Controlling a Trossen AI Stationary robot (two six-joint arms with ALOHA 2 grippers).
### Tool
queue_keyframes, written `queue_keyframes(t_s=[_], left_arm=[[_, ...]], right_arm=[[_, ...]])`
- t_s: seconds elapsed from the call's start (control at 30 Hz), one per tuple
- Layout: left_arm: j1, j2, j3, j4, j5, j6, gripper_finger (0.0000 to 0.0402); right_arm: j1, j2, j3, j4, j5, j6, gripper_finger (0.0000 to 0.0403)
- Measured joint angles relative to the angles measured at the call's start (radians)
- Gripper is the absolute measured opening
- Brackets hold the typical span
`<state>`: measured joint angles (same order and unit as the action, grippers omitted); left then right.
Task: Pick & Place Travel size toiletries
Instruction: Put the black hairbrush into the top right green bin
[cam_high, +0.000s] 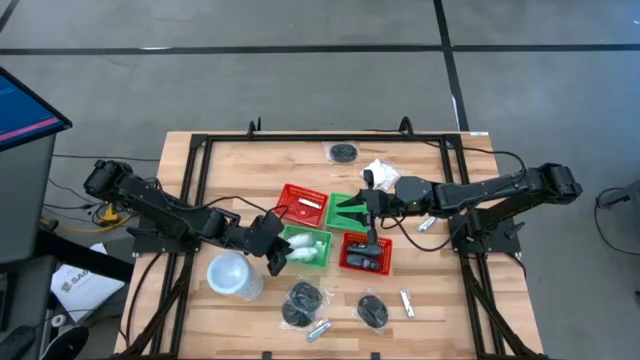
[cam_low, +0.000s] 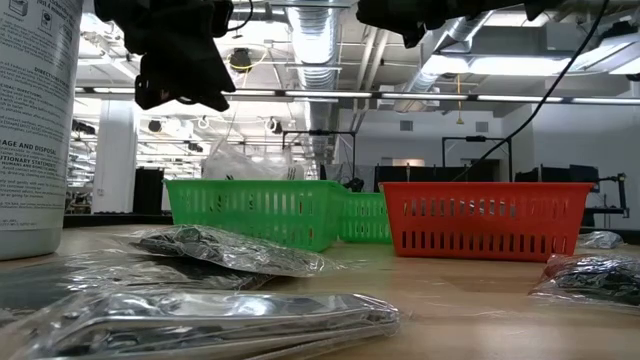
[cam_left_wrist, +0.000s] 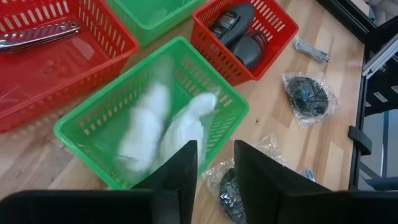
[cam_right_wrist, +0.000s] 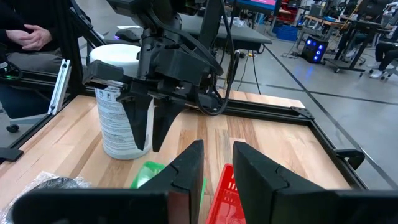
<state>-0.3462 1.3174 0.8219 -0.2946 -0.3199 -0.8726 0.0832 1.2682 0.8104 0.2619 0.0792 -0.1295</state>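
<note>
Toiletries lie sorted by kind: white packets (cam_left_wrist: 165, 127) rest in the green basket (cam_high: 308, 247) at seven o'clock, under the left hand (cam_high: 273, 262), its fingers parted and empty, likely just released. Right hand (cam_high: 373, 232), narrowly parted, hovers empty above the other green basket, beside the red basket (cam_high: 365, 252) of dark pieces (cam_left_wrist: 239, 34).

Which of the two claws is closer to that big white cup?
The left. The left gripper hangs over the near green basket right beside the white cup. The right gripper hangs farther off, above the far green basket mid-table.
</note>
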Motion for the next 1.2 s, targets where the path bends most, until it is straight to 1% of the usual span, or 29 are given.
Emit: queue_keyframes(t_s=[0.2,0.37,0.5,0.63,0.8,1.03,1.2], left_arm=[[0.0,0.0,0.0,0.006,0.001,0.007,0.0097],[-0.009,-0.007,0.0,0.017,0.039,0.076,0.0097],[-0.051,-0.006,0.0,0.02,0.088,0.155,0.0097],[-0.103,-0.006,0.0,0.033,0.086,0.193,0.0099],[-0.15,-0.006,0.0,0.075,0.082,0.283,0.0099],[-0.137,-0.006,0.0,0.134,0.079,0.47,0.0099],[-0.104,-0.006,0.0,0.183,0.088,0.518,0.0099]], right_arm=[[0.0,0.0,0.0,0.0,0.0,0.0,0.0077],[0.0,0.0,0.0,-0.002,0.0,0.0,0.0077],[0.0,0.0,0.0,-0.006,0.0,0.0,0.0077],[0.0,0.0,0.0,-0.004,0.0,0.0,0.0077],[0.0,0.0,0.0,0.007,0.0,0.0,0.0077],[0.0,0.0,0.0,0.008,0.0,0.0,0.0077],[0.0,0.0,0.0,0.008,0.0,0.024,0.0077]])
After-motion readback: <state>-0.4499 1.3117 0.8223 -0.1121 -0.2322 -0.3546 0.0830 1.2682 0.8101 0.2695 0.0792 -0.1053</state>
